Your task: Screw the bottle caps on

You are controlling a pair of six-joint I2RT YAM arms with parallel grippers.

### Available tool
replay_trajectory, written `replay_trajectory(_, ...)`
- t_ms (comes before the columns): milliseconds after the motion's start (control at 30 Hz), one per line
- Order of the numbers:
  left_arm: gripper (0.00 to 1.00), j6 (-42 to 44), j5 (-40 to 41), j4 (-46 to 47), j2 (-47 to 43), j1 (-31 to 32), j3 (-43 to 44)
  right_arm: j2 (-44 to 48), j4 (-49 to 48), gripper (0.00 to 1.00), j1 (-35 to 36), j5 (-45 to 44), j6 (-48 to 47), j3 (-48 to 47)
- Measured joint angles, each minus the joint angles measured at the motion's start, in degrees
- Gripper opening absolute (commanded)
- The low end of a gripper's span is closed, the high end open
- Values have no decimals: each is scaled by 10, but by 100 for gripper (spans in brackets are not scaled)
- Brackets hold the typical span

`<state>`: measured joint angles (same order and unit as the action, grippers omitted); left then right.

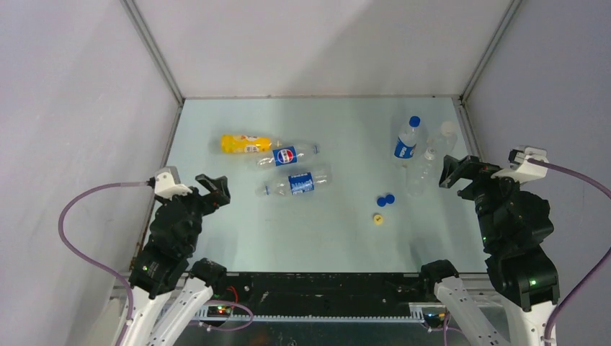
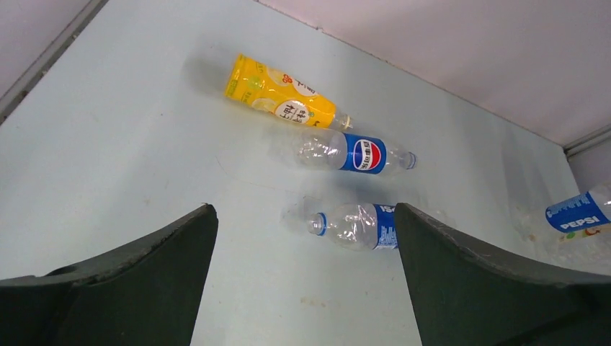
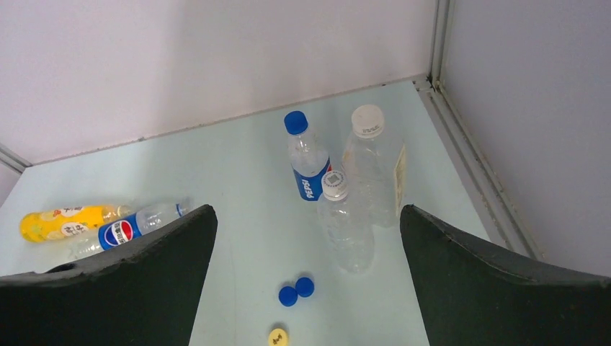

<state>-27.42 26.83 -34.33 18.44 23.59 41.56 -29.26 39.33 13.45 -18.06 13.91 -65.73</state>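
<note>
The pale tabletop carries six bottles and three loose caps. Two black claws hang over its near side, both released, jaws wide with nothing between them. The left claw is near the yellow bottle, on its near left. The right claw is well apart from it, far to its right.

Three bottles lie on their sides with open necks. The yellow bottle lies with its neck to the right; the writing on its white label patches is too small to read. The first Pepsi bottle lies just beside that neck, its base towards it, with the round Pepsi logo on a blue label. The second Pepsi bottle lies nearer than the yellow bottle and a little right, neck pointing left.

Three bottles stand upright and capped, far to the right of the yellow bottle. The capped Pepsi bottle has a blue cap and a label reading "PEPSI". The big clear bottle and the small clear bottle have white caps; the small one's cap bears a print I cannot read.

The two blue caps touch each other, right of the yellow bottle and nearer. The one yellow cap lies just beside them, nearer yet.
</note>
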Motion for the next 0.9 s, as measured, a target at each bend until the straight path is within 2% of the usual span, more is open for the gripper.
replay_trajectory(333, 98, -85, -8, -12, 15, 0, -21, 2, -5, 100, 1, 3, -10, 2)
replay_trajectory(567, 98, -136, -32, -26, 76, 0, -21, 3, 0, 100, 2, 16, -25, 2)
replay_trajectory(733, 98, -205, -31, -40, 117, 0, -22, 3, 4, 100, 2, 21, -31, 2)
replay_trajectory(900, 98, -284, -31, -54, 198, 2, -23, 3, 9, 100, 5, 31, -35, 10)
